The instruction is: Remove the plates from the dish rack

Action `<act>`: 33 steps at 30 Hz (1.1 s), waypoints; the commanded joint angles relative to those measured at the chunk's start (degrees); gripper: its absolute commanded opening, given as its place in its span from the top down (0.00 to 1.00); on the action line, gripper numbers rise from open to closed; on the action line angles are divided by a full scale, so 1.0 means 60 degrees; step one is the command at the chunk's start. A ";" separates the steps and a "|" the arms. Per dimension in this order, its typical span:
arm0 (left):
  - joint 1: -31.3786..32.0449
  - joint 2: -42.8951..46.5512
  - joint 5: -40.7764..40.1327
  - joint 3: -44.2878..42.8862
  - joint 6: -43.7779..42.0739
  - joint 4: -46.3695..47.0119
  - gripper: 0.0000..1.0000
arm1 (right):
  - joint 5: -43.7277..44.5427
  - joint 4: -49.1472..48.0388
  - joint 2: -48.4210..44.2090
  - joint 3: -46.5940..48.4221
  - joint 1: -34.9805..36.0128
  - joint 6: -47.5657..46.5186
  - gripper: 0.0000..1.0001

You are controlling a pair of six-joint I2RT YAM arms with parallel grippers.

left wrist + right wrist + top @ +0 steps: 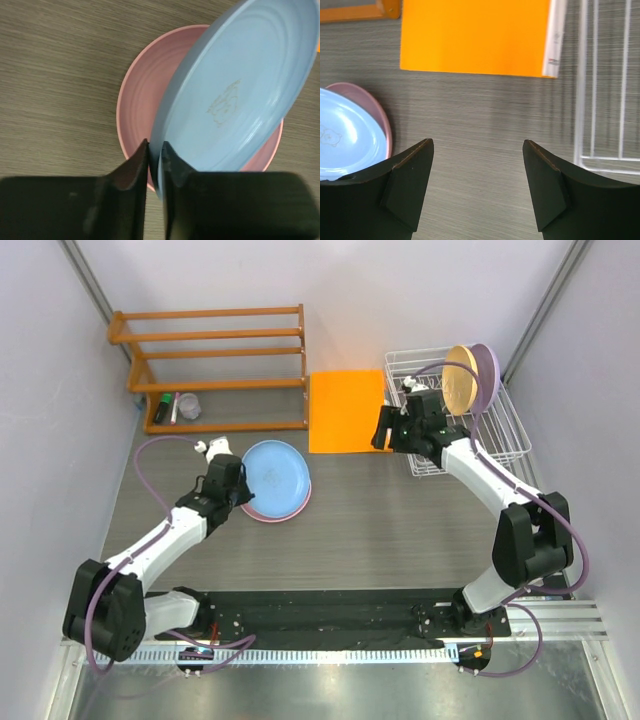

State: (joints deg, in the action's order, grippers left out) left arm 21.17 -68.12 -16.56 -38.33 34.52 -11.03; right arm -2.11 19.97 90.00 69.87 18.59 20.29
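Observation:
The light blue plate (275,477) lies tilted over the pink plate (296,506) on the table left of centre. My left gripper (243,489) is shut on the light blue plate's (240,95) near rim, above the pink plate (142,100). The pale orange-yellow plate (460,378) and the lavender plate (488,375) stand upright in the white dish rack (500,430) at the back right. My right gripper (380,429) is open and empty, over the table just left of the rack (600,100).
A flat orange mat (345,410) lies between the plates and the rack. An orange wooden slatted shelf (215,365) stands at the back left with small items on its base. Walls close in on both sides.

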 commanded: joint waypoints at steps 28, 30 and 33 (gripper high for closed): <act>-0.0056 -0.0073 0.1571 -0.0907 -0.0451 0.0929 0.00 | 0.7043 -0.0088 0.2064 0.4160 -0.1719 -0.2897 0.14; -0.0056 -0.0160 0.2113 -0.1053 -0.0480 0.1119 0.01 | 0.6959 -0.0251 0.2692 0.4672 -0.1925 -0.3074 0.14; -0.0056 -0.0248 0.2539 -0.1171 -0.0481 0.1382 0.00 | 0.7047 -0.0469 0.3193 0.5274 -0.2043 -0.3759 0.14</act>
State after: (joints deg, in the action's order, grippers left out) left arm 20.91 -70.22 -7.40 -42.44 32.51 -7.79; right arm 36.36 21.85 106.45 96.12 7.68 4.08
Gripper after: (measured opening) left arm 0.994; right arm 0.861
